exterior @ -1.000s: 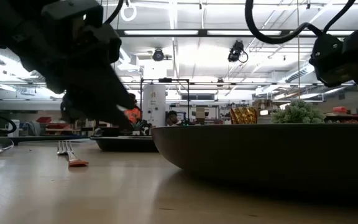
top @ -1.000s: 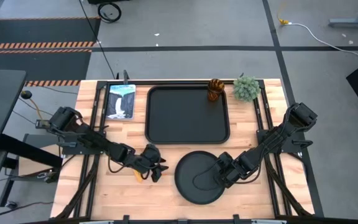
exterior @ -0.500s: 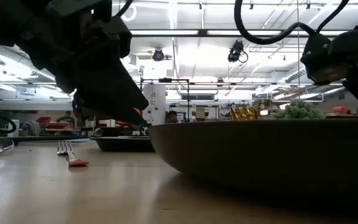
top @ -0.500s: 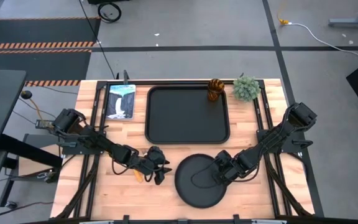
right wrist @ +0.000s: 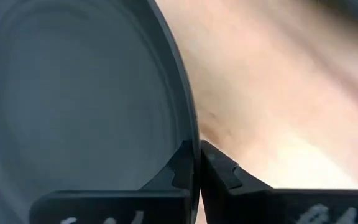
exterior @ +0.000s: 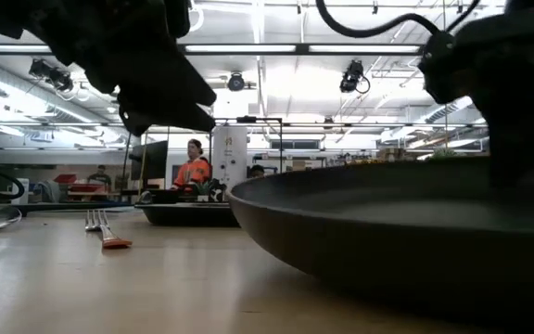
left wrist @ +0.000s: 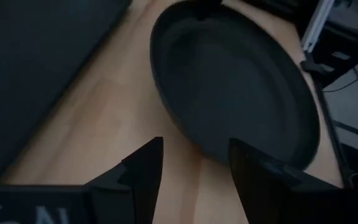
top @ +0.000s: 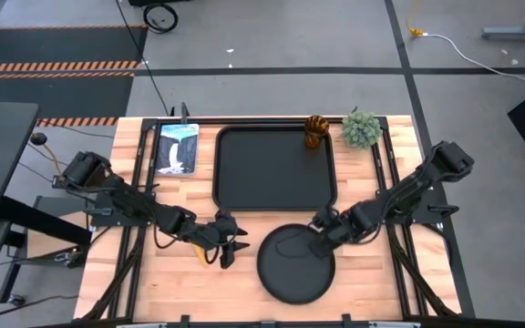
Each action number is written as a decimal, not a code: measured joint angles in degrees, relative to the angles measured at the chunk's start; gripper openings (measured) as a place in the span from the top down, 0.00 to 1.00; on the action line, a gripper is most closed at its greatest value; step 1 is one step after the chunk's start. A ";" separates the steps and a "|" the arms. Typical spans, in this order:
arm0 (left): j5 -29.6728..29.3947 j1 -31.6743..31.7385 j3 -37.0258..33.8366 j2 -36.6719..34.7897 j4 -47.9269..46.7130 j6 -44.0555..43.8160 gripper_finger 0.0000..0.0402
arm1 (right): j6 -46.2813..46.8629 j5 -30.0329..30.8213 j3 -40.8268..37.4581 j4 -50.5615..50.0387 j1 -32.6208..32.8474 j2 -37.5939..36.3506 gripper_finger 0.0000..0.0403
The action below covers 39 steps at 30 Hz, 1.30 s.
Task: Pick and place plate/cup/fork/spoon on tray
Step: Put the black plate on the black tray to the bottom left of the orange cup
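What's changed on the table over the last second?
The right pincer slid from the plate's right side to its upper right rim, now shut on the rim and tipping it up. The left pincer, open, moved only slightly. The tray, cup and plant stayed put.

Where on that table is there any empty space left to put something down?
The tray is bare except the cup in its far right corner. Bare wood lies below the card. The near edge has bare wood on both sides of the plate.
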 joint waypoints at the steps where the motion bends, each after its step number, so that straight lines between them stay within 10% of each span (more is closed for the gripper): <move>1: -0.10 0.24 0.00 -0.45 -0.81 0.14 0.53 | -1.07 0.03 -0.02 -0.69 -0.97 -1.10 0.96; 25: -0.30 1.10 0.00 -2.28 -4.73 0.75 0.53 | -26.40 1.77 -0.36 -7.16 -33.66 -17.68 0.96; 39: -0.30 1.05 0.00 -2.24 -4.97 0.73 0.53 | -26.18 -6.59 -18.04 11.17 -51.42 -25.48 0.96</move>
